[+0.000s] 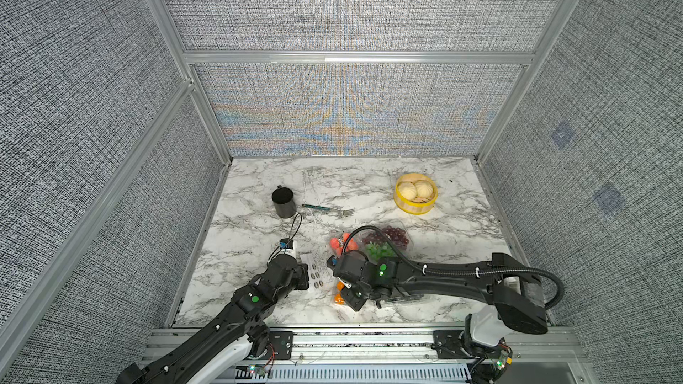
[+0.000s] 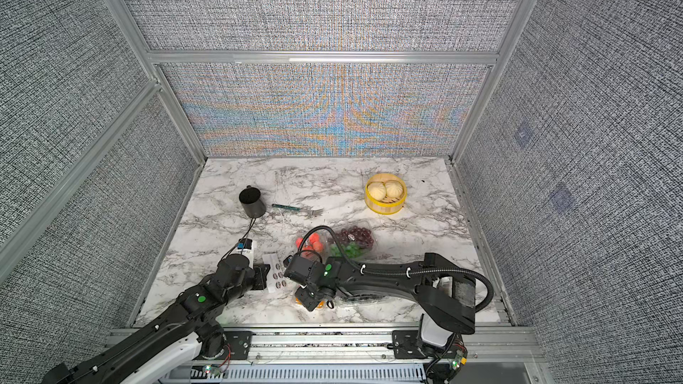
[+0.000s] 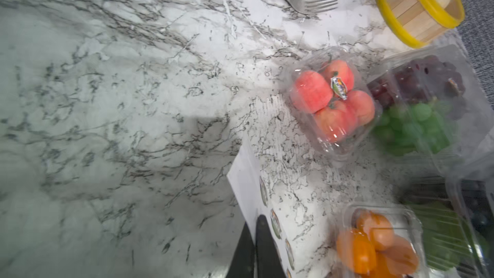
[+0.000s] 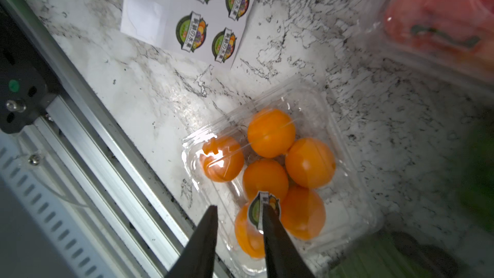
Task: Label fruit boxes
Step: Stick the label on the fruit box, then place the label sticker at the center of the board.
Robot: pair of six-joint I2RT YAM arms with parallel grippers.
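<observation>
While ajar, right gripper (image 4: 239, 207) at sticker (image 4: 255, 209).

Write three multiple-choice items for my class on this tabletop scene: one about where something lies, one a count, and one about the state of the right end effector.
1. Where does the fork lie?
A. On the table, near the black cup.
B. Inside that cup.
C. Hanging off the table's edge.

2. How many orange balls are in the small clear box?
A. Three.
B. Nine.
C. Six.

3. How does the right end effector stand?
A. Shut on the fork.
B. Open above the small clear box.
C. Shut on the black cup.

Answers:
1 A: both top views show it flat on the marble by the cup.
2 C: the right wrist view shows six.
3 B: its fingers stand apart over the box.
</observation>
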